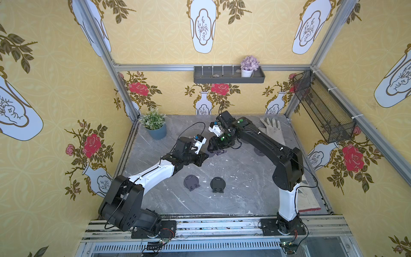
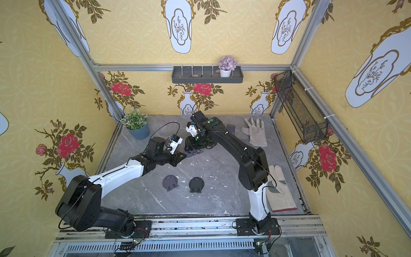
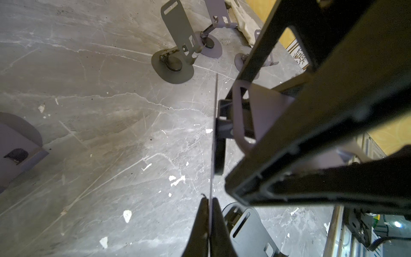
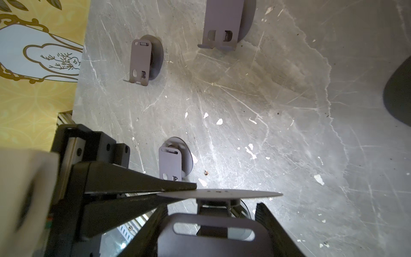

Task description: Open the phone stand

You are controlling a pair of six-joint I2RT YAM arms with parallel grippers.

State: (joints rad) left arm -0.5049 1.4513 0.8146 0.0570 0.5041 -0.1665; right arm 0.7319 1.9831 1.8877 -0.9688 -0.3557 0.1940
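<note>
- The step in hand is the two-claw set-up for unfolding: the phone stand [image 1: 219, 152] is held between the claws well above the tabletop [image 1: 244, 178], at the middle of the frame in both top views.
- The left claw [image 3: 209, 200] is clenched on the rim of the stand's round base [image 4: 219, 193], a thin disc seen edge-on between its fingers.
- The right claw [image 4: 211, 207] stands part-way open, one finger on each side of the slotted back plate [image 4: 213, 244]. I cannot tell whether its pads press on the plate.
- Next, by my reading, the right claw must grip the plate firmly and swing it away from the base about the hinge, while the left holds steady. The thin rim grip could slip.
- A folded stand [image 1: 191, 182] and a second folded stand [image 1: 218, 184] lie flat at lower centre.
</note>
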